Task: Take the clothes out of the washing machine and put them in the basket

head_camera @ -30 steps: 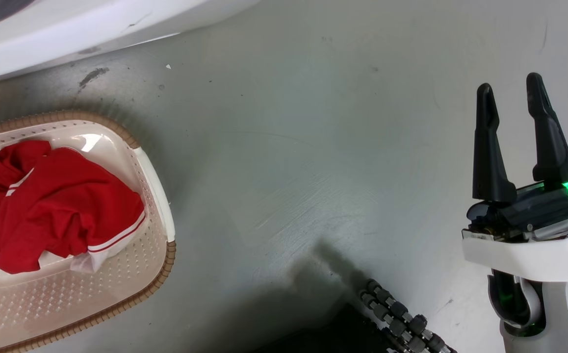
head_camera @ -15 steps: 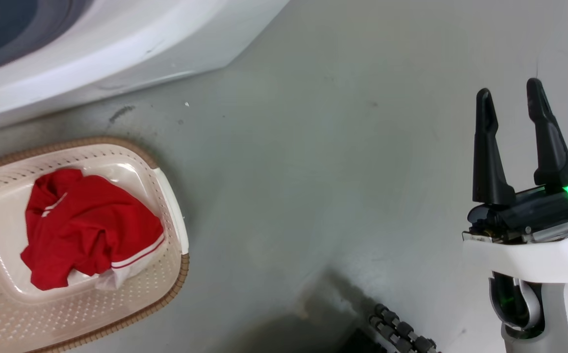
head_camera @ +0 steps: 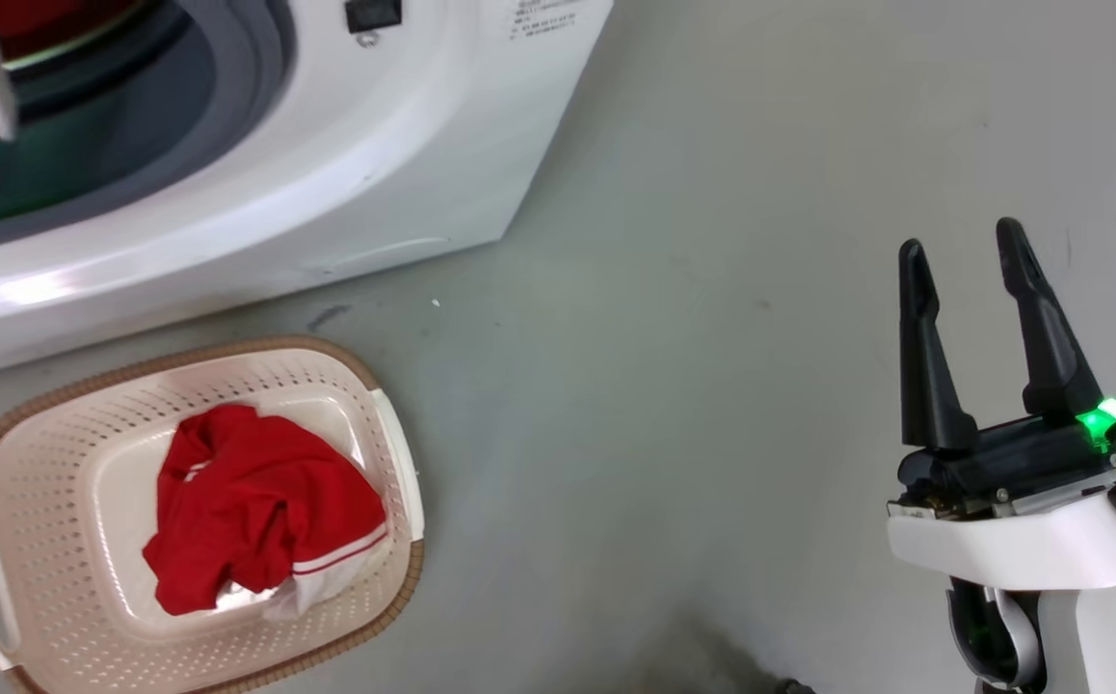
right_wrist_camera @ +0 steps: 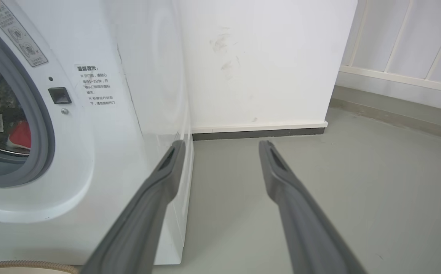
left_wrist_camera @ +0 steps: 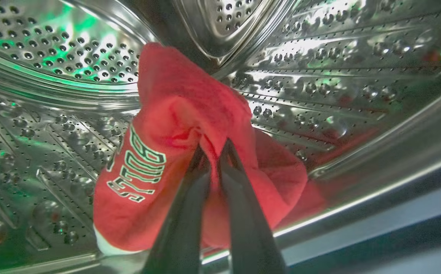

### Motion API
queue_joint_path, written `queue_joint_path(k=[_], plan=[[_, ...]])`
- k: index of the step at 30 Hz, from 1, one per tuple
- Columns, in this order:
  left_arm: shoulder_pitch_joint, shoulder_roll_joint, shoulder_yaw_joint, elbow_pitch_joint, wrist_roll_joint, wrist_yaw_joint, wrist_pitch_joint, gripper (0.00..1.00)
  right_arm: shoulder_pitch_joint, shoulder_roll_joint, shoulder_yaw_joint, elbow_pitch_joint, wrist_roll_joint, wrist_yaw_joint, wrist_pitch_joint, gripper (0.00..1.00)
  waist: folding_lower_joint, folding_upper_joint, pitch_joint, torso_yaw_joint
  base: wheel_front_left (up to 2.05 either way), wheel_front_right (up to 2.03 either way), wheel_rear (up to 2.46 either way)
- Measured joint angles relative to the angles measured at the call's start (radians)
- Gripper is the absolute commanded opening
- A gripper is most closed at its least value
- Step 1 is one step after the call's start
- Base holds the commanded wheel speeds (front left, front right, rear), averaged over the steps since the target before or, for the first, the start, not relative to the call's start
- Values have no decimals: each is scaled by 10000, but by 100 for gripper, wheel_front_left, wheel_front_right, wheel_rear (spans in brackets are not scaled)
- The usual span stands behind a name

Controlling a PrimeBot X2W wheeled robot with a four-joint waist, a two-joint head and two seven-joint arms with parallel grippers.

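- Garment with white lettering point(left_wrist_camera: 174, 95): red, inside steel drum point(left_wrist_camera: 319, 76) of washing machine point(head_camera: 404, 145), pinched by left gripper point(left_wrist_camera: 213, 146), jaws closed on a fold
- Right gripper point(head_camera: 960, 239): jaws wide apart, holding nothing, above floor point(head_camera: 664, 434)
- Striped red garment point(head_camera: 259, 501): in perforated basket point(head_camera: 57, 424), toward its right wall; basket on floor just before machine front

Inside the washing machine point(head_camera: 375, 173): polished perforated steel on the drum point(left_wrist_camera: 319, 68), mirror-bright; soft matt red cloth in the lettered garment point(left_wrist_camera: 174, 114), with flat white print. Glossy, smooth white casing; matt grey rubber on the door seal point(right_wrist_camera: 45, 133). In front of the washing machine: satin cream plastic on the basket point(head_camera: 47, 453), brown woven-look rim; matt cloth in the striped garment point(head_camera: 259, 501). Smooth, dull grey floor point(head_camera: 664, 386), faintly scuffed.
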State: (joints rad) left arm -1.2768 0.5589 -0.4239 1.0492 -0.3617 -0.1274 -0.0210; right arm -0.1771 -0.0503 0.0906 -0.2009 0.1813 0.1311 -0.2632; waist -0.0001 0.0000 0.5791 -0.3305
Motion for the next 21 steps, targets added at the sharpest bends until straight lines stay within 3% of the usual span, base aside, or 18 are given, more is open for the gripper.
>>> queue_joint_path(k=[6,12,17,21], plan=[[1137,-453,-67,117,-86,351,-1549,0,270,0,69,61,-249,0,0,100,0,0,-743,270,0,0,0],[2214,-679,79,-232,-240,717,-2291,0,627,0,125,134,-389,0,0,100,-1,0,-1459,466,0,0,0],[3086,-717,184,-1064,-238,1037,-2389,0,896,-2,140,194,-493,0,0,100,-1,0,-1932,569,0,0,0],[4533,-888,514,-2917,-138,1557,-2393,0,1177,0,155,245,-589,0,0,100,-1,0,-2539,745,0,0,0]])
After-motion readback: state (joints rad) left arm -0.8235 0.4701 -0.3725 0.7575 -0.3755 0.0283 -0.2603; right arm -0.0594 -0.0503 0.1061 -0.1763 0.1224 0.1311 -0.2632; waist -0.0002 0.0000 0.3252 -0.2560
